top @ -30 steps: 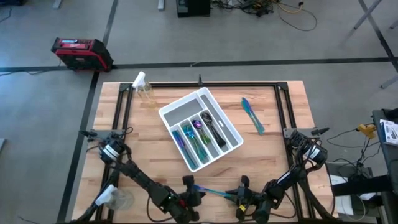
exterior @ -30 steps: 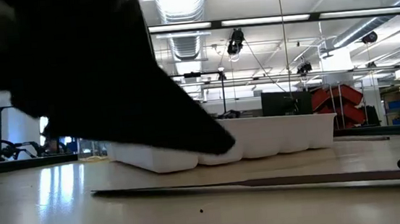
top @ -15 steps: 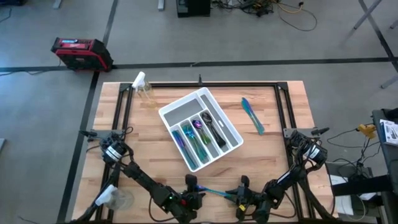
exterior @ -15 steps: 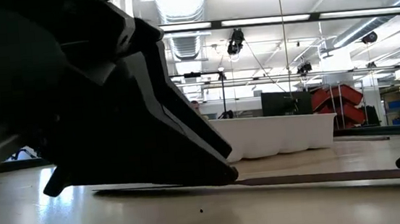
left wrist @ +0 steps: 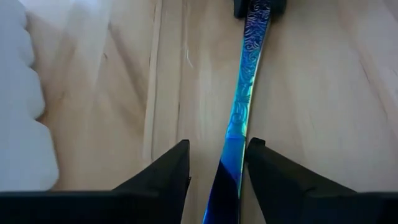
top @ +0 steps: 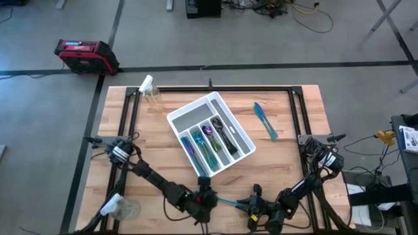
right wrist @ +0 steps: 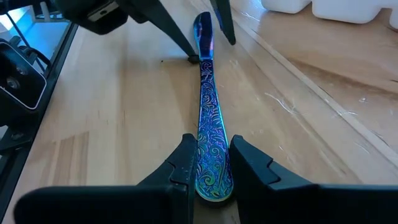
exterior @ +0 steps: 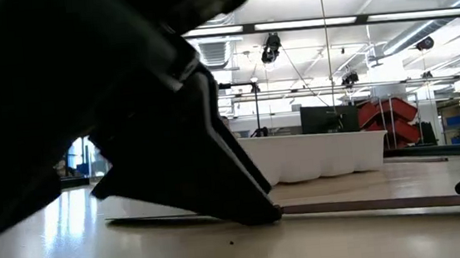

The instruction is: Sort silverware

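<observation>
An iridescent blue-purple knife (top: 226,201) of the silverware lies near the table's front edge, between my two grippers. My right gripper (right wrist: 211,146) is shut on its handle end. My left gripper (left wrist: 217,149) stands open at the blade end, one finger on each side of the blade (left wrist: 233,155); whether a finger touches it I cannot tell. Farther back sits the white tray (top: 189,106), with several pieces of silverware (top: 210,138) lying in its compartments. A teal piece (top: 265,121) lies flat on the table, right of the tray. My right gripper pinches the knife's patterned handle (right wrist: 210,127) near its free end, between its two fingers. The fingers come in low from the table's right side and lie along the knife. The knife stretches out level and low over the wood (exterior: 370,205) toward my left gripper.
A spray bottle (top: 149,88) stands at the far left corner, and a clear cup (top: 123,209) at the near left. Black frame rails (top: 130,130) run along the table's left, right and far sides. Bare wood lies between the knife and the tray.
My left gripper has moved toward the table's right and a little toward the far edge, up to the knife's blade end, and now straddles it. My right gripper and the knife have stayed where they were.
</observation>
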Controlling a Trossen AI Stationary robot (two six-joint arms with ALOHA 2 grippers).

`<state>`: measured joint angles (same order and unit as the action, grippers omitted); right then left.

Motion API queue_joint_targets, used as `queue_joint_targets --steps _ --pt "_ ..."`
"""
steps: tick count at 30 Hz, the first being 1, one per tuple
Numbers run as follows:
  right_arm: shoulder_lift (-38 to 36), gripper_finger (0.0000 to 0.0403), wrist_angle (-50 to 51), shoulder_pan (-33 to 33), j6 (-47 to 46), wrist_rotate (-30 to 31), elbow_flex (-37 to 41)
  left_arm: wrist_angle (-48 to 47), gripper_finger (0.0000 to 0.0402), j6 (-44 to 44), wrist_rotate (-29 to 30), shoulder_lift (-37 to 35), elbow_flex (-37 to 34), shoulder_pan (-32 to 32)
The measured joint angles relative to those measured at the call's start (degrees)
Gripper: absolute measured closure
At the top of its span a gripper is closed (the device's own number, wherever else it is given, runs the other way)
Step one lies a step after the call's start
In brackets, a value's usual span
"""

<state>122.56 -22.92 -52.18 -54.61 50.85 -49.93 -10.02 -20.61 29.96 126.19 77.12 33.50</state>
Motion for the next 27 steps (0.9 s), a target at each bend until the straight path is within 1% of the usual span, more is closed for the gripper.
queue_joint_targets --steps 6,8,11,13,21,27 --pt "0.07 0.0351 0.57 0.00 0.17 0.04 -0.99 0.55 0.0300 -0.10 -1.56 0.00 -0.40 -0.52" --pt "0.07 0.0350 0.55 0.00 0.31 0.07 -1.23 0.64 0.0325 -0.23 -2.35 0.00 -0.40 -0.55" --pt "0.11 0.0350 0.49 0.00 0.44 0.09 -1.31 0.78 0.0374 -1.19 -4.36 0.00 -0.42 -0.61" --pt "0.13 0.0352 0.41 0.00 0.59 0.11 -1.33 0.77 0.0393 -1.23 -5.47 -0.02 -0.42 -0.72" --pt "0.15 0.0338 0.02 0.00 1.48 0.11 -1.36 1.40 0.0401 -2.44 -6.19 0.04 -0.48 -0.77" --pt "0.24 0.0336 -0.60 0.00 3.69 0.13 -1.34 1.42 0.0401 -2.64 -6.42 0.04 -0.48 -0.79"
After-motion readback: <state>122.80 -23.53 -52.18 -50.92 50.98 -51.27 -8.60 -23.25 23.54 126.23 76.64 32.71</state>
